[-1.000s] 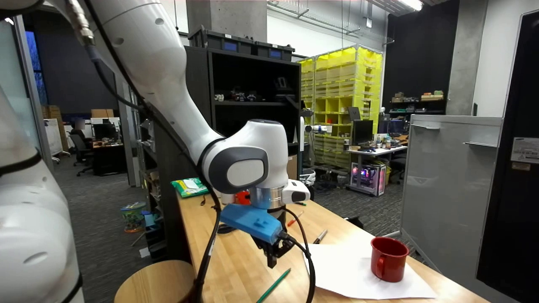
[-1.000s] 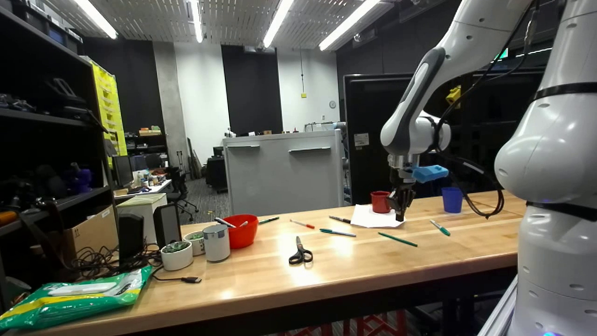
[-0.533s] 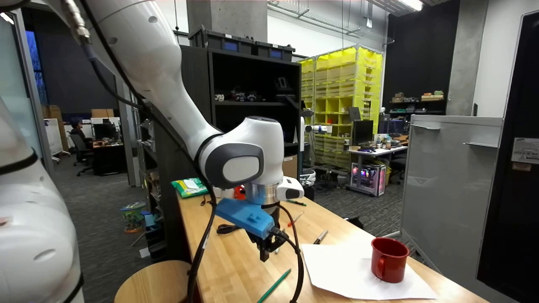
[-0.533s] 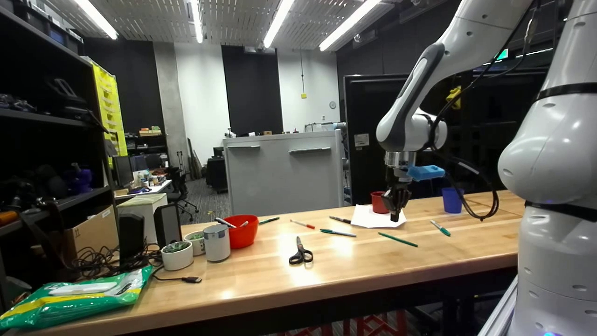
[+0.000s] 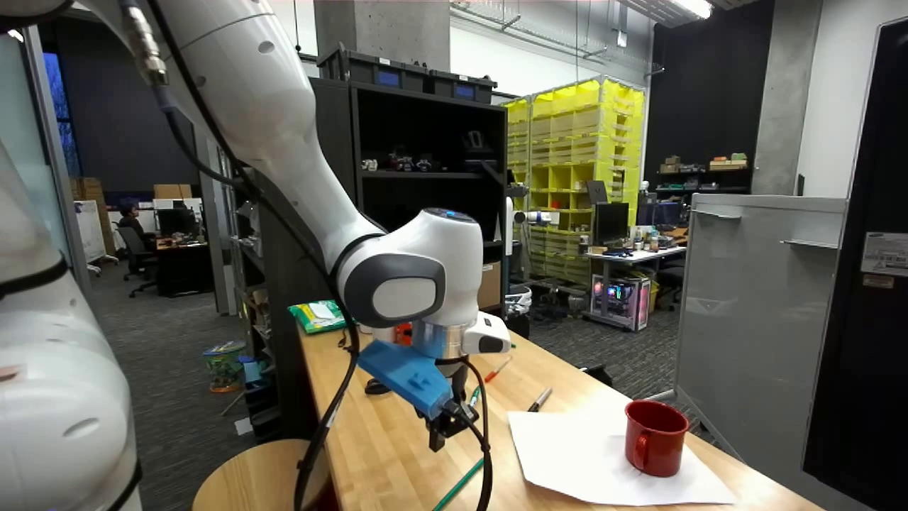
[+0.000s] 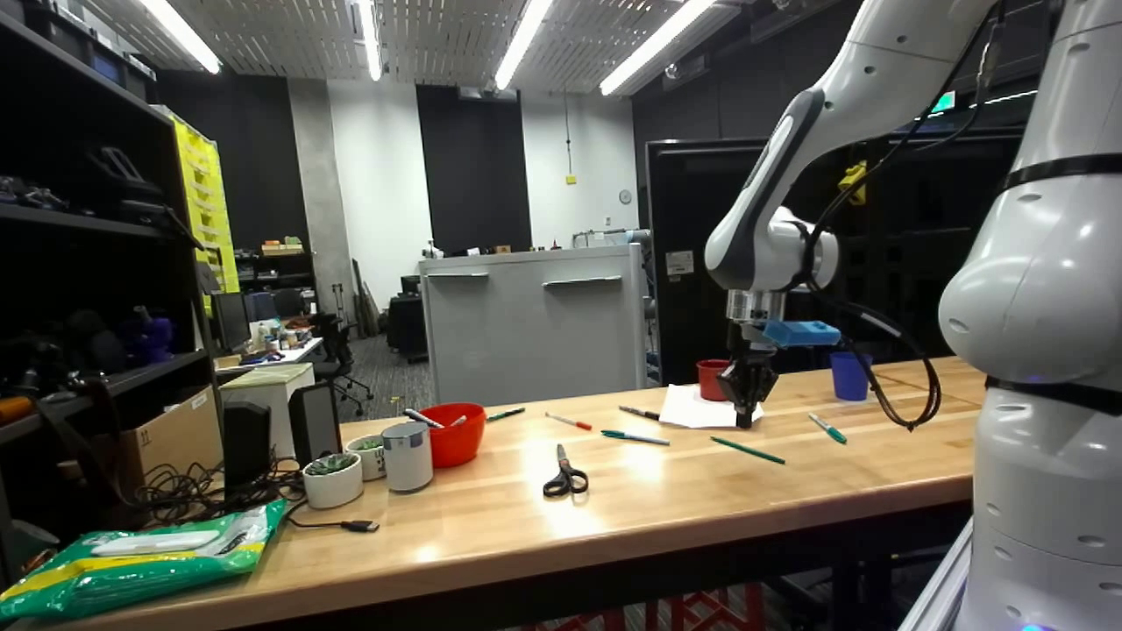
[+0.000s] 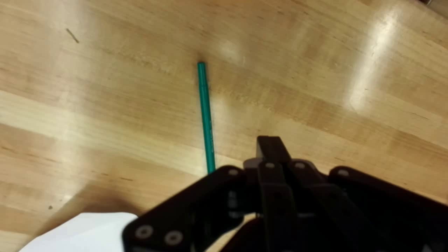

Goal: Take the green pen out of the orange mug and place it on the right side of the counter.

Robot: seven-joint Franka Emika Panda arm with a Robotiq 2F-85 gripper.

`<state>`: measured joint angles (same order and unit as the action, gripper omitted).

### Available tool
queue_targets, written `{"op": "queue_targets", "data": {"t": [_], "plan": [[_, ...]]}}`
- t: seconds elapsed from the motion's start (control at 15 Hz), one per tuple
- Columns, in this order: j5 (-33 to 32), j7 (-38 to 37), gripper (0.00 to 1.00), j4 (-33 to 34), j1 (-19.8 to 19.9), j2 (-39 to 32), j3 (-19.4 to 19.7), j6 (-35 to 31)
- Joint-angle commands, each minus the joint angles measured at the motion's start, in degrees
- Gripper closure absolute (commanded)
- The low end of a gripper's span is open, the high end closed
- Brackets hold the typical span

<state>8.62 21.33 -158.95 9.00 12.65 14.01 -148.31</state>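
Note:
The orange mug (image 6: 456,438) stands on the counter (image 6: 561,526) towards the far left of an exterior view, with marker-like pens sticking out. It also peeks out behind the arm in an exterior view (image 5: 403,333). A plain green pen (image 7: 206,119) lies flat on the counter in the wrist view and in both exterior views (image 5: 460,485) (image 6: 747,450). My gripper (image 7: 269,140) is shut, with nothing seen between its fingers. It hovers low over the counter beside this pen, apart from it; the gripper also shows in both exterior views (image 5: 436,446) (image 6: 744,421).
A dark red mug (image 5: 656,437) stands on white paper (image 5: 567,454). A blue cup (image 6: 848,377), scissors (image 6: 565,473), a teal pen (image 6: 635,436), a green capped pen (image 6: 828,428) and other markers lie or stand around. A grey can (image 6: 408,456) stands beside the orange mug.
My gripper has shifted a little to the left in one exterior view and turned slightly. It is lower than half a second ago. The pens and mugs have not moved.

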Motion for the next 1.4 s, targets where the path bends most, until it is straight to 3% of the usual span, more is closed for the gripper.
{"op": "queue_targets", "data": {"t": [0.0, 0.73, 1.33], "plan": [[3.05, 0.18, 1.0, -0.01, -1.02, -1.89, 1.12, 0.63], [10.92, 4.03, 1.0, -0.07, 0.43, -9.81, 1.24, -0.07], [9.04, 3.31, 1.0, -0.33, 1.72, -9.96, 1.34, -0.17]]}}
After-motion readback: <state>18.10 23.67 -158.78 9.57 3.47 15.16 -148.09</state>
